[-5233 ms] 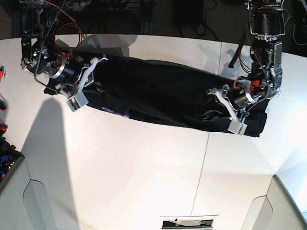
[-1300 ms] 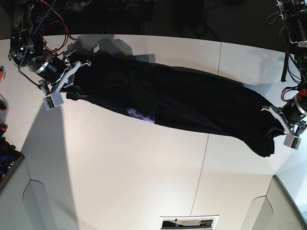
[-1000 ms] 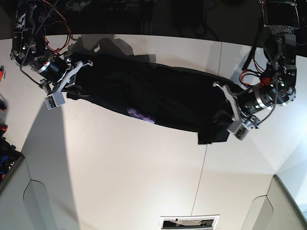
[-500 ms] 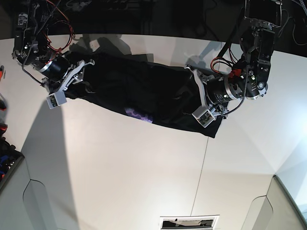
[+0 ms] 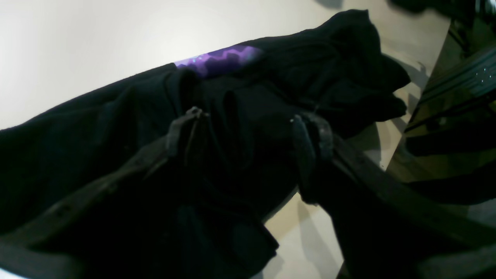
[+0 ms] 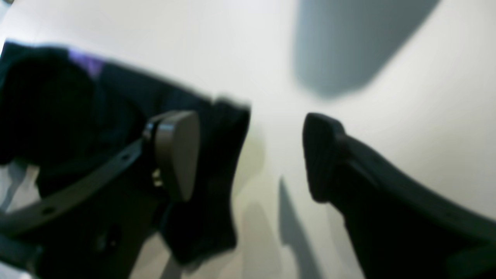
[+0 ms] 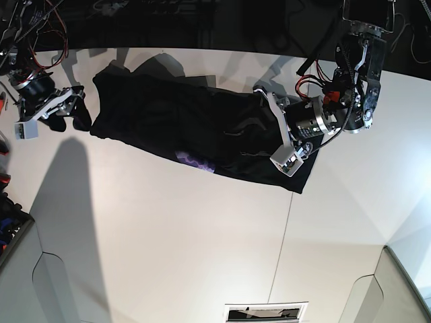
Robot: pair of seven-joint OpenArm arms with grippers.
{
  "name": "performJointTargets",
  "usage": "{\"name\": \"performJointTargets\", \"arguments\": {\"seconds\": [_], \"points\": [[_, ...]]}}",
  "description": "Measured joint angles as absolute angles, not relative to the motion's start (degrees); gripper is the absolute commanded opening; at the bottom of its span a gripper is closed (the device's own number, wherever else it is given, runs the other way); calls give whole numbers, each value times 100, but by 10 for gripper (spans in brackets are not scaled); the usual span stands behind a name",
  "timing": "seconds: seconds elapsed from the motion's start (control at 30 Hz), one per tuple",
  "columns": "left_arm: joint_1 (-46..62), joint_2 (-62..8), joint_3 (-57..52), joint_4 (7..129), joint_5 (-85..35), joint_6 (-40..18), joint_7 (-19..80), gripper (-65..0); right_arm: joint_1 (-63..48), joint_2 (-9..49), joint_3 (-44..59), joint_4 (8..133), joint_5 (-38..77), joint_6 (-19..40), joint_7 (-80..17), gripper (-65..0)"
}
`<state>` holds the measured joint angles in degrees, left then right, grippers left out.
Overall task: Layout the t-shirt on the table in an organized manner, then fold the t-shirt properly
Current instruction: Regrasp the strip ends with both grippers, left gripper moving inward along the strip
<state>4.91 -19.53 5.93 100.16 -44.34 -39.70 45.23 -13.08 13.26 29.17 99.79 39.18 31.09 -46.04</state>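
Note:
The black t-shirt (image 7: 168,121) lies bunched in a long band across the far half of the white table (image 7: 168,242), with a strip of purple print (image 7: 195,161) at its near edge. Its right end is folded back over the middle. My left gripper (image 7: 277,133) hangs open over that folded end; in the left wrist view its fingers (image 5: 310,155) straddle rumpled black cloth (image 5: 240,128), gripping nothing. My right gripper (image 7: 46,114) stands open just left of the shirt's left end. In the right wrist view bare table (image 6: 271,128) shows between its pads (image 6: 174,151), and the shirt's edge (image 6: 217,162) lies behind them.
A dark seam (image 7: 288,229) runs toward the front of the table. Coloured tools (image 7: 4,145) lie at the left edge, with a dark bin (image 7: 10,225) below them. Grey panels (image 7: 404,289) flank the front corners. Dark clutter (image 7: 202,20) lies beyond the far edge.
My left gripper carried the shirt's right end leftward over the middle, then opened. My right gripper let go of the left end and drew back to the left.

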Motion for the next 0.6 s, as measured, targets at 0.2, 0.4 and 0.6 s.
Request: {"name": "performJointTargets", "arguments": {"seconds": [0.2, 0.4, 0.6], "points": [[427, -1951, 381, 10016, -4445, -3970, 4521, -274, -1441, 1096, 2886, 9638, 4152, 3114, -4611, -234], [427, -1949, -89, 10018, -4746, -3970, 4525, -274, -1444, 676, 2805, 9609, 4204, 3120, -4611, -234], [454, -1940, -499, 10018, -4355, -3968, 4512, -274, -1441, 613, 2307, 9609, 4224, 3118, -4609, -234]]}}
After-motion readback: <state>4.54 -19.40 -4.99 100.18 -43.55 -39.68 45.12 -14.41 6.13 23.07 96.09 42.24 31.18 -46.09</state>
